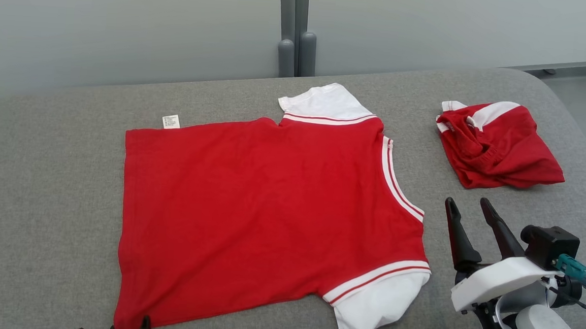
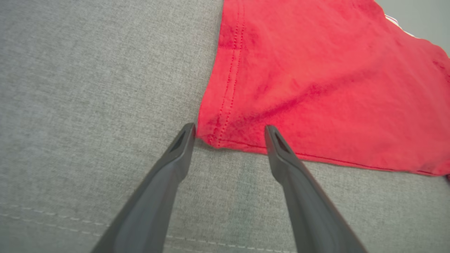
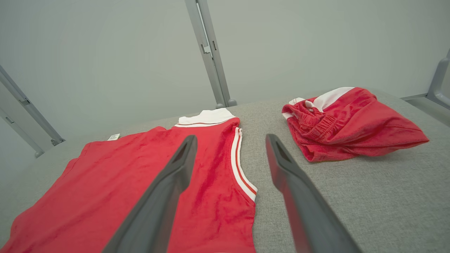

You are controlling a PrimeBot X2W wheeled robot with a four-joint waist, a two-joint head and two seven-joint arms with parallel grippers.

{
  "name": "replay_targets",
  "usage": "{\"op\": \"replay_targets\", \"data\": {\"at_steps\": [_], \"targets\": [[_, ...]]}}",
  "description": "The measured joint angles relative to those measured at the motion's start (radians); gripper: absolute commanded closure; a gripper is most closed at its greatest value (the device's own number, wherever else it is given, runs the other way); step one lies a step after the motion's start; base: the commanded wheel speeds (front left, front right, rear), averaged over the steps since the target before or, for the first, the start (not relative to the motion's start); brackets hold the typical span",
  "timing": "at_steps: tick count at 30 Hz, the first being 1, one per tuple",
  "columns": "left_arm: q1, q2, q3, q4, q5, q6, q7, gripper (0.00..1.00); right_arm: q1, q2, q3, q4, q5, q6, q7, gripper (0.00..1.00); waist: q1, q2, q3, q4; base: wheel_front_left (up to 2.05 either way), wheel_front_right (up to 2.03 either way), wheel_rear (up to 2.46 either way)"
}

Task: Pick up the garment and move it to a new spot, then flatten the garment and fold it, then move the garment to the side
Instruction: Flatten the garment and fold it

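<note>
- Fold step seemingly about to start: red shirt (image 1: 269,219) lying spread and nearly flat on the grey desk (image 1: 42,195), no fold made yet.
- Left jaws fully apart, holding nothing; near hem corner (image 2: 211,135) of the shirt right between the tips, one tip just off the cloth on bare desk, the other over the red edge.
- Right jaws likewise wide apart and empty, hovering off the shirt's other side, with the striped neckline edge (image 3: 242,168) just beside the inner finger.
- Next move, by the look of it: lower the left jaws, pinch that corner through both layers, take a matching hold with the right jaws, then lift and carry across together; calls for a shallow, gentle approach to avoid pushing wrinkles into the cloth.
- Around: bunched red shorts (image 1: 497,146) beyond the right jaws, apart from the shirt; white care label (image 1: 171,121) poking out at the far hem, well beyond the left jaws.
- Nothing between either jaws and the cloth; shorts possibly crowding the side spot later.
</note>
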Motion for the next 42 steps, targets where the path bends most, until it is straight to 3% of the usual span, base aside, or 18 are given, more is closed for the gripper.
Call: {"op": "replay_targets", "data": {"at_steps": [1, 3, 4, 5, 6, 7, 20, 27, 42], "targets": [[-0.003, -0.001, 0.000, 0.005, -0.005, 0.000, -0.001, 0.05, 0.000, 0.000, 0.000, 0.000, 0.000, 0.000, 0.000, 0.00, 0.0000, 0.0000, 0.000, -0.001, 0.00, 0.00, 0.00], [-0.009, -0.001, 0.001, 0.015, -0.007, -0.007, -0.003, 0.30, 0.000, 0.000, 0.000, 0.001, 0.000, 0.000, 0.000, 0.00, 0.0000, 0.0000, -0.002, -0.002, 0.00, 0.00, 0.00], [-0.011, -0.002, 0.001, 0.020, -0.010, -0.009, -0.010, 0.48, 0.000, 0.000, 0.000, 0.001, 0.000, 0.000, 0.000, 0.00, 0.0000, 0.0000, -0.002, -0.003, 0.00, 0.00, 0.00], [-0.013, -0.002, 0.002, 0.026, -0.016, -0.011, -0.013, 0.57, 0.000, 0.000, 0.000, 0.001, 0.000, 0.000, 0.000, 0.00, 0.0000, 0.0000, -0.003, -0.004, 0.00, 0.00, 0.00], [-0.017, -0.002, 0.006, 0.032, -0.021, -0.017, -0.016, 0.89, 0.000, 0.000, 0.000, 0.002, 0.000, 0.000, 0.000, 0.00, 0.0000, 0.0000, -0.005, -0.004, 0.00, 0.00, 0.00], [-0.020, -0.003, 0.008, 0.036, -0.026, -0.021, -0.022, 1.00, 0.000, 0.000, 0.001, 0.004, 0.000, 0.000, 0.000, 0.00, 0.0000, 0.0000, -0.007, -0.004, 0.00, 0.00, 0.00], [-0.045, -0.005, 0.005, 0.048, -0.029, -0.045, -0.053, 1.00, 0.029, -0.005, 0.019, 0.072, 0.020, 0.018, 0.030, 0.00, 0.0000, 0.0000, -0.015, 0.006, 0.00, 0.00, 0.00], [-0.084, -0.007, -0.018, 0.005, -0.012, -0.070, -0.063, 1.00, 0.111, 0.004, 0.050, 0.155, 0.062, 0.043, 0.062, 0.00, 0.0000, 0.0000, -0.016, 0.022, 0.00, 0.00, 0.00], [-0.104, -0.008, -0.021, -0.062, -0.005, -0.071, -0.074, 1.00, 0.134, 0.056, 0.118, 0.265, 0.072, 0.106, 0.092, 0.00, 0.0000, 0.0000, 0.005, 0.047, 0.00, 0.00, 0.00]]}}
